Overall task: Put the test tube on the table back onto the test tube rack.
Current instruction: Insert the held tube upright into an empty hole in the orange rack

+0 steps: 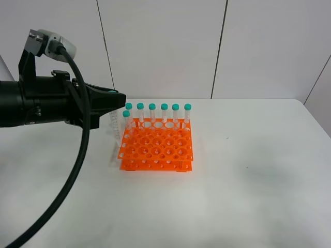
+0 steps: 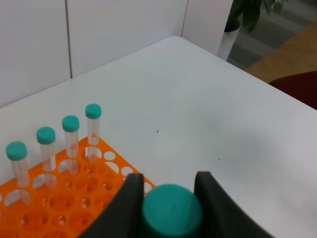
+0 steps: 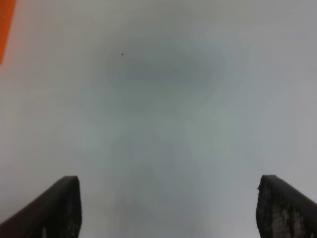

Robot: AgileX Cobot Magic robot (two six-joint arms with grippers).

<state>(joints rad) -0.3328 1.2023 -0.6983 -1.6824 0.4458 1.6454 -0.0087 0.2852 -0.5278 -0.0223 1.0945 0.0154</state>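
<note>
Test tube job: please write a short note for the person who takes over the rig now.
Left gripper: shut on the cap of the test tube, which hangs upright just beside the test tube rack.
Right gripper: open, empty, over the table.
Done: tube picked up. Seven other tubes stand in the rack.
Left: move it over a free hole, lower, release.

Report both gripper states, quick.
Left gripper: closed on the test tube, held by its teal cap.
Right gripper: open, holding nothing.
</note>
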